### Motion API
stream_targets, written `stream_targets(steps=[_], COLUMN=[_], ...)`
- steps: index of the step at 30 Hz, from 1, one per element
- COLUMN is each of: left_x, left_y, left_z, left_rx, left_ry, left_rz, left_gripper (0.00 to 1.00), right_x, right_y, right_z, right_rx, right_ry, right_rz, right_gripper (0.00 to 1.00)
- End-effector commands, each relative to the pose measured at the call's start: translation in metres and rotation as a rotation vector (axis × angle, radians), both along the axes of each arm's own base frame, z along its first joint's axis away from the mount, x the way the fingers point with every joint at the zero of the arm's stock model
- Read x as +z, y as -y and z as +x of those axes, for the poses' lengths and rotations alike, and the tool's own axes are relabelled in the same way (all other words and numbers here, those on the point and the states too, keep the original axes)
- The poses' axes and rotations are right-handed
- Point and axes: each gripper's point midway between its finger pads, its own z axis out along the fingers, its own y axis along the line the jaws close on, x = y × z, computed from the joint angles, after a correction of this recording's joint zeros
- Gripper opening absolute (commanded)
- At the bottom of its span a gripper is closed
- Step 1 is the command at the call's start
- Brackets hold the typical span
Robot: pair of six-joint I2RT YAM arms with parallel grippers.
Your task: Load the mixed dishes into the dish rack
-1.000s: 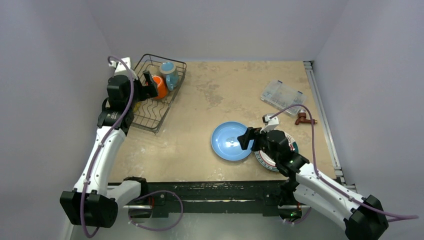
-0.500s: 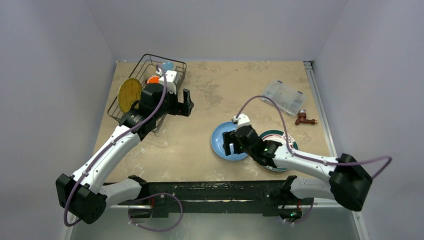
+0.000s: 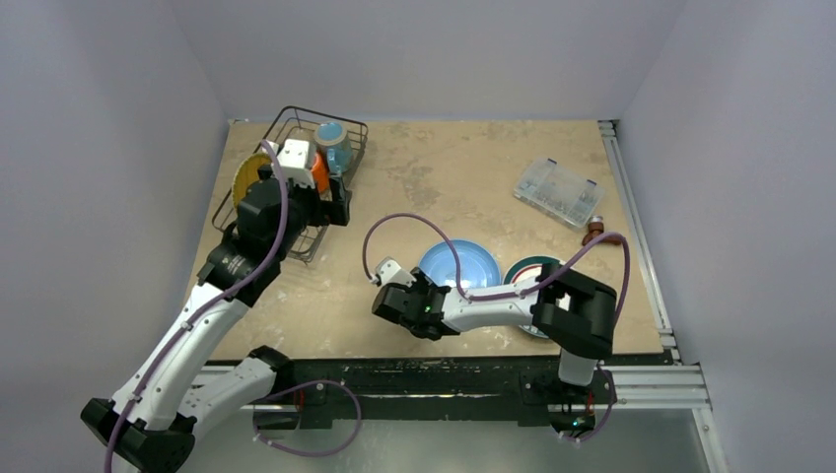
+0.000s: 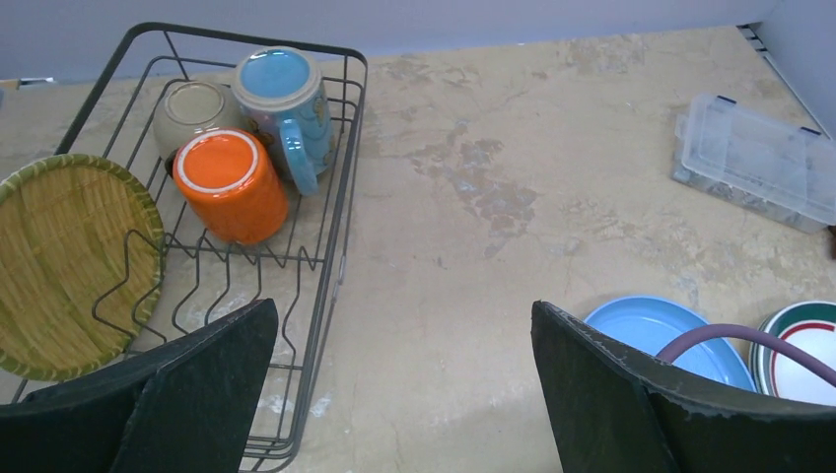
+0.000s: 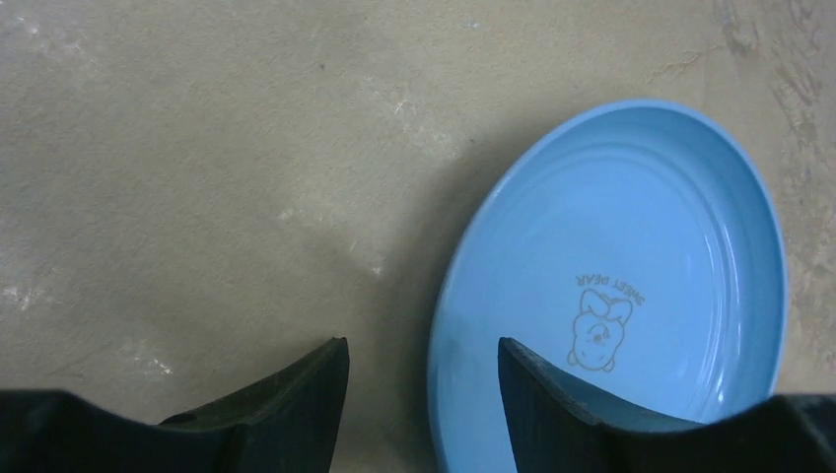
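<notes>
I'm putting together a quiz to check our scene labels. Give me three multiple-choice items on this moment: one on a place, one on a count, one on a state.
1. Where is the orange cup?
A) on the blue plate
B) in the dish rack
C) in the clear box

2. How many cups and mugs are in the dish rack?
A) one
B) two
C) three

3. How do the left gripper's fingers stand?
A) wide apart, holding nothing
B) shut on a plate
C) shut on a cup

Answers:
1 B: it lies on the wires beside the yellow woven plate.
2 C: the orange cup, cream cup and blue mug.
3 A: nothing sits between them.
</notes>
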Motion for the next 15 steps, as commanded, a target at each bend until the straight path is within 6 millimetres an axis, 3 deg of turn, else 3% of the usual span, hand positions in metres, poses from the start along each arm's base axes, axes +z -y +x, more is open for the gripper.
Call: stream_targets(steps=[1, 5, 9, 12, 15], left_x=[-0.003, -0.007, -0.012, -0.013, -0.016], left_y=[-0.009, -0.007, -0.004, -0.003, -0.005], left_z=[0.006, 0.008, 0.011, 0.011, 0.013], left_rx=[0.052, 0.043, 0.042, 0.038, 0.051], left_ry=[0.017, 0.004, -0.016, -0.019, -0.024], left_rz=[0.039, 0.041, 0.047, 0.045, 0.051], left_gripper=[1.0, 1.0, 1.0, 1.0, 1.0], right_x=[0.01, 0.011, 0.026, 0.047, 0.074], right_y=[0.014, 0.014, 0.019, 0.022, 0.039], right_z=[0.011, 0.007, 0.005, 0.003, 0.013], right_rx=[-0.051, -0.071, -0.144, -0.199, -0.327], right_ry=[0.082, 0.073, 0.076, 0.086, 0.088], right_rz=[-0.064, -0.014, 0.087, 0.227, 0.396], right_gripper=[0.58, 0.58, 0.65, 0.8, 0.96])
